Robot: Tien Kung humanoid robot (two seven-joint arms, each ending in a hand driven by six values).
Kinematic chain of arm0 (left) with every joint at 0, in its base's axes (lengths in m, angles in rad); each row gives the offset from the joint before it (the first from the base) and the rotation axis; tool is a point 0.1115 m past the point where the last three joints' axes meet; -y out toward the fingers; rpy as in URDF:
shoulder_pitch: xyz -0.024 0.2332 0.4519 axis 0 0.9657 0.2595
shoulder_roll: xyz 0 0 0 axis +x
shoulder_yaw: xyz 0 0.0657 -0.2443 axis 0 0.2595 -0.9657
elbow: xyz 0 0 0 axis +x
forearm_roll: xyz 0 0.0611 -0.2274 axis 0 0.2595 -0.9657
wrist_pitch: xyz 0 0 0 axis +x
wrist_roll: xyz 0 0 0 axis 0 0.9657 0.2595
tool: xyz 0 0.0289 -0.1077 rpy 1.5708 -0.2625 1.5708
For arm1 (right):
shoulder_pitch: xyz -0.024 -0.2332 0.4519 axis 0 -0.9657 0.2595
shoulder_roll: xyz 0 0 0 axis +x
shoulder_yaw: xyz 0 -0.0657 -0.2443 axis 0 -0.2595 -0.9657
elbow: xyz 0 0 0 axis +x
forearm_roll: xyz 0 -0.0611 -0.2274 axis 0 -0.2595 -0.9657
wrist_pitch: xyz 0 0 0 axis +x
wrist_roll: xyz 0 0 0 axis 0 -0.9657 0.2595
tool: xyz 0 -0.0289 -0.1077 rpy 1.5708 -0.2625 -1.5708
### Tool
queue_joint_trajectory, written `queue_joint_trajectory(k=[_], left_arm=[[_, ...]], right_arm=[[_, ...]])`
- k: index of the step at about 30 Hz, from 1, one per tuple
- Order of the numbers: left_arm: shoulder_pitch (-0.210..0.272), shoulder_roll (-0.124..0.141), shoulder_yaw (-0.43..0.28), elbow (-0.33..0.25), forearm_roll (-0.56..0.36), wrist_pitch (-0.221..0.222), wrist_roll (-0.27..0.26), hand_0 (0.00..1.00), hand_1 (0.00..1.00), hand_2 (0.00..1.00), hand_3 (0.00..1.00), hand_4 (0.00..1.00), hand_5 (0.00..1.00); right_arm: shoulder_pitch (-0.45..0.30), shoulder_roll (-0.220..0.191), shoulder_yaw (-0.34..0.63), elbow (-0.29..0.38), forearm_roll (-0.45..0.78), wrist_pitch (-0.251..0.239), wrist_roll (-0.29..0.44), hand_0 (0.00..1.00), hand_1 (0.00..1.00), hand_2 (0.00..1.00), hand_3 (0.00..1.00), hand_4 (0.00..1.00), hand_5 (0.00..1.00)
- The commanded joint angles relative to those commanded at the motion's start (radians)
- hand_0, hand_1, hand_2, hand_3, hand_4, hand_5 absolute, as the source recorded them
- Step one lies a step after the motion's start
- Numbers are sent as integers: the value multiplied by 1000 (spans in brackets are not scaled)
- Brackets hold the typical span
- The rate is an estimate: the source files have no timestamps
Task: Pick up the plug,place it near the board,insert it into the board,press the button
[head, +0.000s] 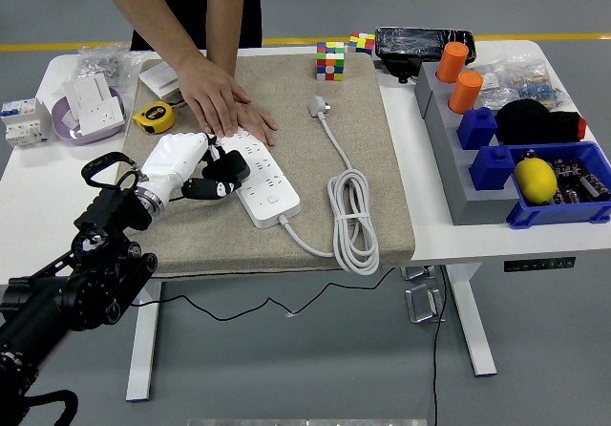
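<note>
Fingers point(196, 189) of the left hand point(177, 163) curl around the black plug point(227, 166), holding it at the left edge of the white power strip point(256, 173). Its black arm point(72, 283) rises from the lower left. A person's hand point(221, 104) lies flat on the strip's far end, atop the beige mat point(372, 149).

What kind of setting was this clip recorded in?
Probably a robotics lab or workshop: a height-adjustable white table on a grey floor with yellow line marking, blue parts bins, and a power strip on a felt mat.
</note>
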Motion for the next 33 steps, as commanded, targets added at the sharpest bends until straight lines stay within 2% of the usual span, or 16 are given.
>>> queue_joint_trajectory(k=[2,3,8,9,14,15,20,21,26,30,32,33], left_arm=[[0,0,0,0,0,-11,1,673,769,722,582,858,344],[0,0,0,1,0,-16,1,824,935,893,867,965,392],[-1,1,-3,-1,0,-23,-8,824,935,893,867,965,392],[-1,1,-4,-3,0,-24,-10,935,998,994,970,998,542],[-1,0,-10,-4,0,-31,-17,935,998,994,970,998,542],[-1,0,-11,-4,0,-32,-19,976,998,998,998,998,630],[17,0,-41,-26,0,-50,-40,976,998,998,998,998,630],[27,-2,-58,-43,-6,-55,-46,998,998,998,998,998,998],[93,-16,-147,-171,-157,-62,-45,998,998,998,998,998,998],[164,-32,-195,-310,-315,-57,6,998,998,998,998,998,998],[211,-41,-203,-393,-399,-53,59,998,998,998,998,998,998],[230,-44,-203,-426,-437,-51,83,980,998,971,959,998,998]], right_arm=[[1,-1,0,0,1,-1,0,795,755,742,763,998,998],[1,-1,0,0,2,-2,1,796,755,741,764,998,998],[1,-1,0,0,5,-2,1,796,755,741,764,998,998],[1,-1,0,0,5,-2,1,797,756,741,764,998,998],[1,-1,0,-1,8,-1,1,797,756,741,764,998,998],[1,-1,0,-1,8,-1,2,800,756,741,764,998,998],[0,0,-2,-1,11,-3,4,800,756,741,764,998,998],[-1,0,-2,-1,11,-4,5,798,756,741,764,998,998],[-4,2,0,0,10,-5,6,798,756,741,764,998,998],[-8,3,1,1,6,-7,6,800,755,740,763,998,998],[-11,2,1,0,5,-8,6,800,755,740,763,998,998],[-11,2,1,0,5,-8,6,798,754,739,762,998,998]])
